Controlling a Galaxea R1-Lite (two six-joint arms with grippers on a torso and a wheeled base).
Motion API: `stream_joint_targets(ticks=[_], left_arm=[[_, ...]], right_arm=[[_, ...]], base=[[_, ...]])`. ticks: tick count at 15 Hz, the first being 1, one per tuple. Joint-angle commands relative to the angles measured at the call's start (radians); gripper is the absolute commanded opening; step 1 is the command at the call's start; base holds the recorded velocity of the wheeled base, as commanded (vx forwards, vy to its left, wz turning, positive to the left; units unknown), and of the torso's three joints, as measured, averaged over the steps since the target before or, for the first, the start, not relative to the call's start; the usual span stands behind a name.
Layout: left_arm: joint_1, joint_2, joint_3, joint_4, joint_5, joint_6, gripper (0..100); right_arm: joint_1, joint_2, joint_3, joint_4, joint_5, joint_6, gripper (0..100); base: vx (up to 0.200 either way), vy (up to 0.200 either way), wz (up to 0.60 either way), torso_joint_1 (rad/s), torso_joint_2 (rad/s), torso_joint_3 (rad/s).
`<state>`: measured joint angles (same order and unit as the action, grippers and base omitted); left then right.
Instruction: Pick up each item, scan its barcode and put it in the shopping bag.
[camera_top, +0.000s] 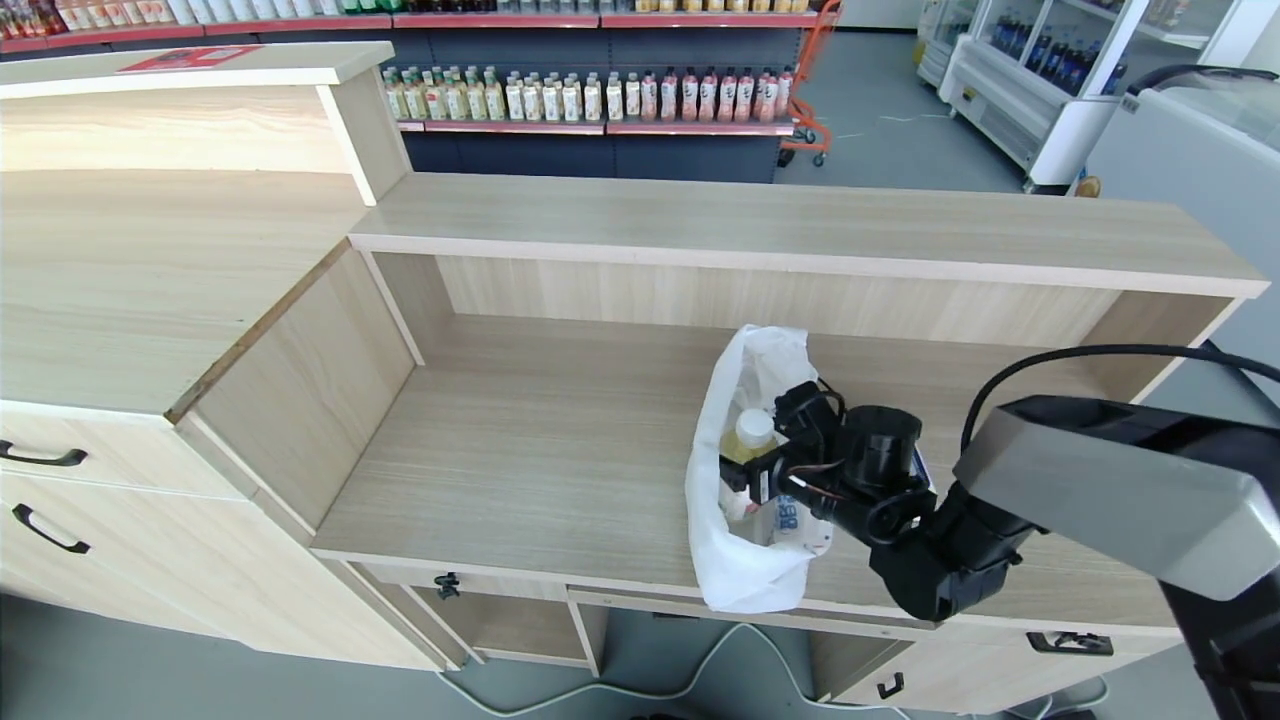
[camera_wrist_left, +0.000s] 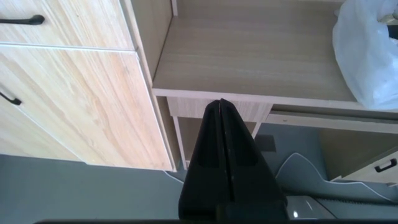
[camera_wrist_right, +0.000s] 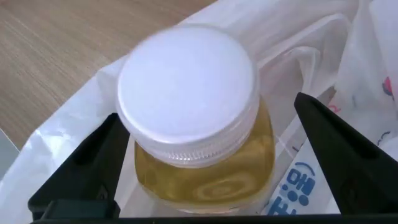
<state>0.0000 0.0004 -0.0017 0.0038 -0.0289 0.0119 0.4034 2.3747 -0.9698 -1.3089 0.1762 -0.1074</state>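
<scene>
Bagging step: bottle (camera_wrist_right: 186, 99) upright inside shopping bag (camera_top: 730, 570) on desk (camera_top: 520, 440). Right gripper (camera_top: 765, 445) jaws spread either side of it. Left gripper (camera_wrist_left: 221, 130) jaws closed, empty. Next: withdraw upward without snagging bag.

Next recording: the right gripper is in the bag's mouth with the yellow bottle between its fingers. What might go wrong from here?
1. The shopping bag slumps over the counter's front edge; a tug might pull it off.
2. The right gripper's open fingers sit close to the thin bag plastic, so lifting out may snag it.
3. The white-capped bottle looks upright beside a soft packet and might tip over.
</scene>
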Motion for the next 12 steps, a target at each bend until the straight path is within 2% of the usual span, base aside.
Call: stream_joint_targets(ticks=[1, 3, 6, 8, 12], left_arm=[[0.0, 0.0, 0.0, 0.001, 0.0, 0.0, 0], [0.0, 0.0, 0.0, -0.001, 0.0, 0.0, 0], [0.0, 0.0, 0.0, 0.001, 0.0, 0.0, 0], [0.0, 0.001, 0.0, -0.001, 0.0, 0.0, 0], [0.0, 0.0, 0.0, 0.001, 0.0, 0.0, 0]], right_arm=[[-0.017, -0.169, 0.037, 0.069, 0.0, 0.014, 100], [-0.035, -0.307, 0.214, 0.115, 0.002, 0.04, 100], [-0.12, -0.436, 0.464, 0.119, 0.002, 0.028, 100], [-0.178, -0.453, 0.511, 0.123, 0.0, -0.014, 100], [-0.288, -0.5, 0.485, 0.114, -0.004, -0.075, 100]], base=[[0.0, 0.0, 0.0, 0.0, 0.0, 0.0], [0.0, 0.0, 0.0, 0.0, 0.0, 0.0], [0.0, 0.0, 0.0, 0.0, 0.0, 0.0], [0.0, 0.0, 0.0, 0.0, 0.0, 0.0], [0.0, 0.0, 0.0, 0.0, 0.0, 0.0]])
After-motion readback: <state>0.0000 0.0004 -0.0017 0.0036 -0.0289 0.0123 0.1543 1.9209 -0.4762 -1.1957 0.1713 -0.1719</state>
